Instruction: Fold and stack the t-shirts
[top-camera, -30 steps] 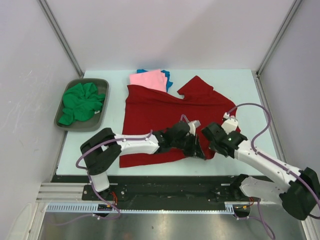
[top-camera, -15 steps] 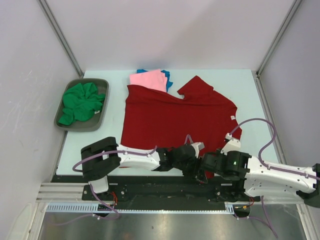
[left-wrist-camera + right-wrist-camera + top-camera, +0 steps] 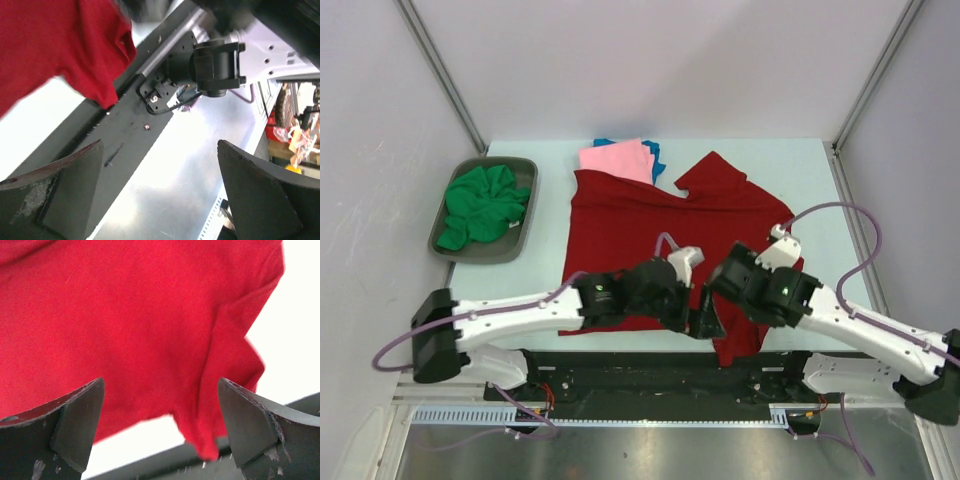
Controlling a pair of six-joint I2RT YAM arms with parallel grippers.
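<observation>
Well to the left of the dark red t-shirt (image 3: 650, 225), a grey tray (image 3: 448, 205) is sitting with the green t-shirt (image 3: 482, 205) bunched up inside it. The dark red t-shirt is lying spread open across the middle of the table (image 3: 820, 175). At its far left corner the folded pink t-shirt (image 3: 617, 160) is resting on the blue t-shirt (image 3: 656, 152), whose edge is peeking out along the pink one's right side; the red cloth is meeting the pink one's near edge. Over the red shirt's near hem the left gripper (image 3: 160, 200) is hanging with its jaws spread wide and nothing between them. Its camera is looking past the shirt's near right corner, which is drooping over the table's front edge. Just to the right, the right gripper (image 3: 160, 432) is hovering above that same corner of the red shirt, jaws likewise parted and gripping no cloth. A small white tag (image 3: 785, 235) is hidden behind the right arm at the red shirt's right edge.
</observation>
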